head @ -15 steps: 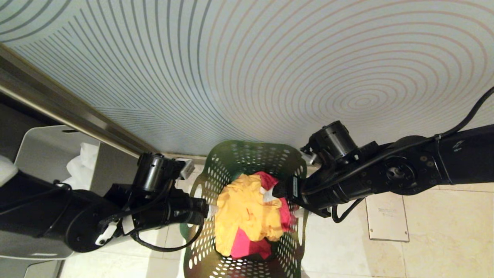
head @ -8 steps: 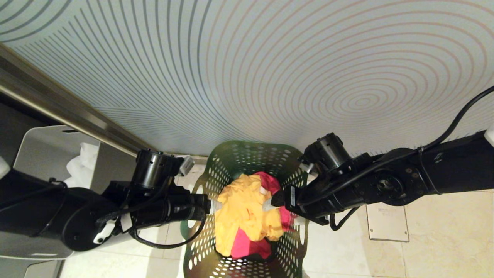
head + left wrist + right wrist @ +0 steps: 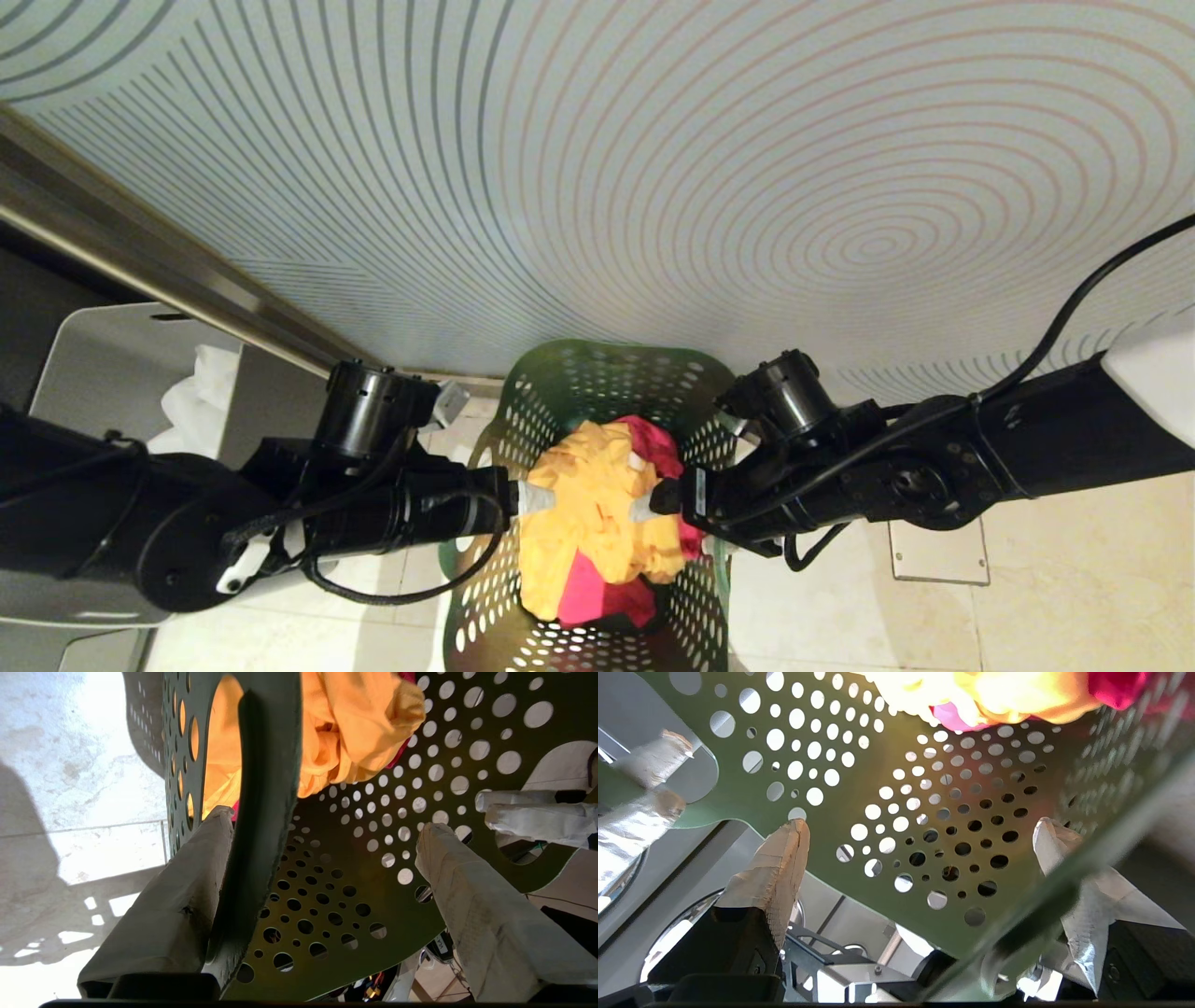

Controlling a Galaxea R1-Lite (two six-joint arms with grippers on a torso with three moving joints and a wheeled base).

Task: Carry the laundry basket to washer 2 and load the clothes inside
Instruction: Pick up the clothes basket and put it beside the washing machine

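Head view first: I'm looking down on the laundry basket [image 3: 597,392], dark green and full of holes, standing on the pale tiled floor [image 3: 1074,579] right against the wall with the curved stripes [image 3: 653,187]. The clothes [image 3: 597,523] are heaped inside, a yellow garment on top and a pink-red one showing above and below it. My left gripper [image 3: 537,499] comes in from the left rim, my right gripper [image 3: 644,509] from the right rim, white-wrapped tips facing each other across the pile. To the left sits a grey bin [image 3: 103,373] with white material [image 3: 201,397] in it. No washer showing here.

Left wrist view now: the left gripper [image 3: 322,830] stands wide, and the basket's [image 3: 373,858] side wall runs between its fingers [image 3: 187,891], one outside by the floor, one inside the basket. The outer finger lies against the wall; the inner one is clear of it. The clothes [image 3: 355,723] bulge just beyond. The other gripper's wrapped tips [image 3: 532,812] show at the far handle cut-out.

Right wrist view: the right gripper [image 3: 920,826] is also spread wide, straddling the basket [image 3: 887,793] rim, fingers [image 3: 780,858] not clamped on it. Yellow and pink clothes [image 3: 999,695] are ahead, and the left gripper's tips [image 3: 649,788] at the opposite cut-out.
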